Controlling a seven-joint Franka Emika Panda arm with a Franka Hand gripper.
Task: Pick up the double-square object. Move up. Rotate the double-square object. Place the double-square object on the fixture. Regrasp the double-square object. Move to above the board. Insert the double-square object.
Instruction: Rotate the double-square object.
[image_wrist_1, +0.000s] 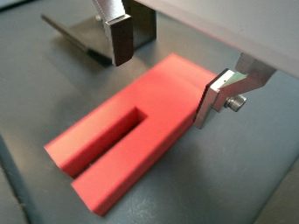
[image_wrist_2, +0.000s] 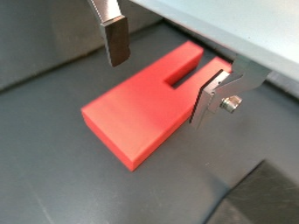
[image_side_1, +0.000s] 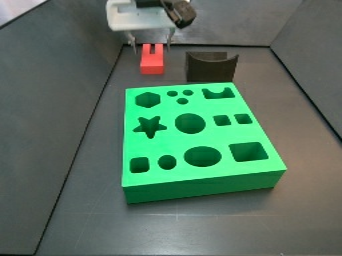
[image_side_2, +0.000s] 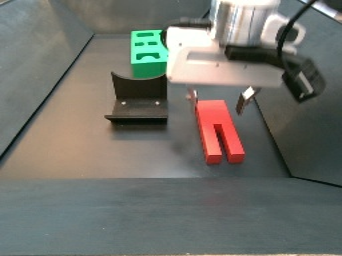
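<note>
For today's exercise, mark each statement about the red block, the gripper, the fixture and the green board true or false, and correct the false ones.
1. The double-square object lies flat on the floor. True.
2. The gripper is shut on the block. False: its fingers stand open on either side of it.
3. The fixture holds the red block. False: the fixture is empty, the block lying beside it.
4. The board has a star cutout. True.
</note>
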